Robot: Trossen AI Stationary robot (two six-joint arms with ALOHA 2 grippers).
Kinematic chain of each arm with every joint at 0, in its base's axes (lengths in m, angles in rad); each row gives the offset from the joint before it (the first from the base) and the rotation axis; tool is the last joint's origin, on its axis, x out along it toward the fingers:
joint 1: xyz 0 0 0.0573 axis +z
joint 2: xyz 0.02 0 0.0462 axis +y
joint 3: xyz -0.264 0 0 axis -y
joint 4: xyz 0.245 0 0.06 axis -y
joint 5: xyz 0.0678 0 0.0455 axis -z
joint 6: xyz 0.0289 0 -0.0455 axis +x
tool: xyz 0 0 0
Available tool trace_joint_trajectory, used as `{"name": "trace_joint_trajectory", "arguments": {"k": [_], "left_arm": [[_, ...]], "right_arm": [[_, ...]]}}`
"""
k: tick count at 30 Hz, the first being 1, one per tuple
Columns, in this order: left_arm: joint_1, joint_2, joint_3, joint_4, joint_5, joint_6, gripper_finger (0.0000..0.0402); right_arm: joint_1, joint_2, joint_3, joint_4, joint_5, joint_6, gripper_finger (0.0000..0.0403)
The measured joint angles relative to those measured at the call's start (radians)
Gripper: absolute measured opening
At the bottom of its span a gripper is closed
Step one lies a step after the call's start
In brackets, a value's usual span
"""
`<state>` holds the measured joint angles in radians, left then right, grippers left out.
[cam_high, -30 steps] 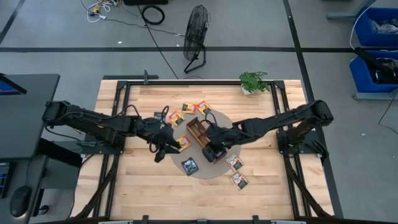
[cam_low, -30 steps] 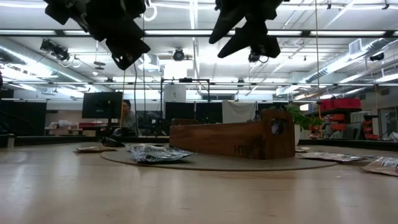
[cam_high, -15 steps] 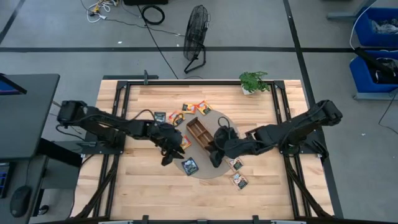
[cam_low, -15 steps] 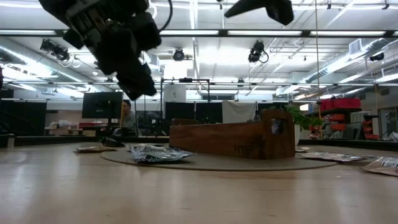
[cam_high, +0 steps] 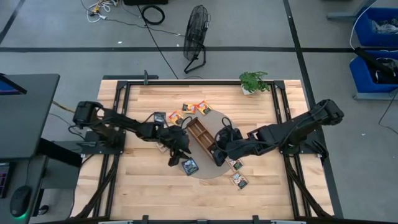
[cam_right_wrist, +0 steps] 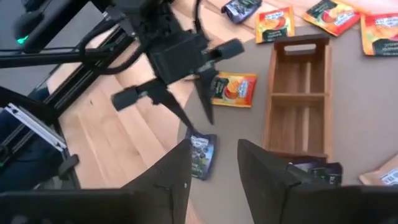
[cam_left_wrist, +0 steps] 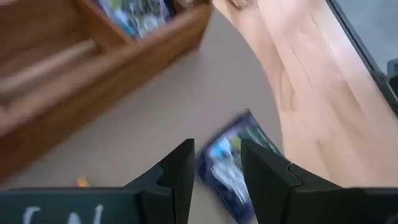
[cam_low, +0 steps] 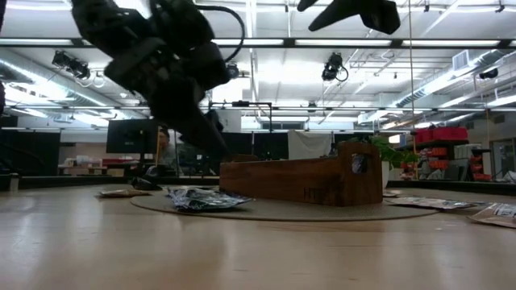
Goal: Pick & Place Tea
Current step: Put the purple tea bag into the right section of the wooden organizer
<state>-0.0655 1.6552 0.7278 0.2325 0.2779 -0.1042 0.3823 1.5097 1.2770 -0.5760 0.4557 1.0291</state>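
A dark blue sachet [cam_high: 189, 165] lies flat on the round mat [cam_high: 208, 172], on the near left side of the wooden tray [cam_high: 200, 132]. My left gripper [cam_high: 176, 158] hangs open above it, with one finger on either side of the sachet [cam_left_wrist: 227, 177] in the left wrist view; in the low view it is clear of the sachet [cam_low: 201, 199]. My right gripper [cam_high: 217, 155] is open and empty, high over the tray's near end [cam_right_wrist: 298, 155]. Another dark sachet [cam_right_wrist: 314, 171] lies in that end compartment. An orange sachet [cam_right_wrist: 233, 88] rests on the mat beside the tray.
Orange sachets [cam_high: 186, 109] and a dark one [cam_high: 160, 116] lie on the wood beyond the mat's far left. Two pale sachets [cam_high: 236, 171] lie at the mat's near right. A potted plant [cam_high: 254, 81] stands at the far edge. The two grippers hang close together over the mat.
My left gripper has moved toward the table's right and near edges and come down over the dark sachet on the mat. My right gripper has risen from the tray's near end and drawn slightly toward the table's right edge.
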Motion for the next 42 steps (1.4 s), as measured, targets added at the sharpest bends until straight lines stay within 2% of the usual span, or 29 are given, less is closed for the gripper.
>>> {"name": "trace_joint_trajectory", "arguments": {"k": [5, 10, 17, 26, 34, 42], "left_arm": [[0.024, 0.104, 0.099, -0.034, 0.039, 0.019, 0.0136], [0.055, 0.188, 0.180, -0.155, 0.146, 0.052, 0.0136], [0.090, 0.186, 0.194, -0.318, 0.191, 0.152, 0.0136], [0.086, 0.185, 0.194, -0.309, 0.272, 0.155, 0.0136], [0.046, 0.184, 0.194, -0.295, 0.271, 0.168, 0.0136], [0.058, 0.184, 0.194, -0.287, 0.228, 0.137, 0.0136]], "right_arm": [[0.002, 0.000, 0.000, -0.010, -0.005, 0.010, 0.0137], [0.002, 0.000, 0.000, -0.011, -0.022, 0.014, 0.0137], [0.004, 0.000, 0.000, -0.022, -0.027, 0.011, 0.0137], [0.004, 0.000, 0.000, -0.032, -0.020, 0.010, 0.0137], [0.003, 0.000, 0.000, -0.033, 0.001, 0.006, 0.0137], [0.003, 0.000, 0.000, -0.033, 0.001, 0.009, 0.0137]]}}
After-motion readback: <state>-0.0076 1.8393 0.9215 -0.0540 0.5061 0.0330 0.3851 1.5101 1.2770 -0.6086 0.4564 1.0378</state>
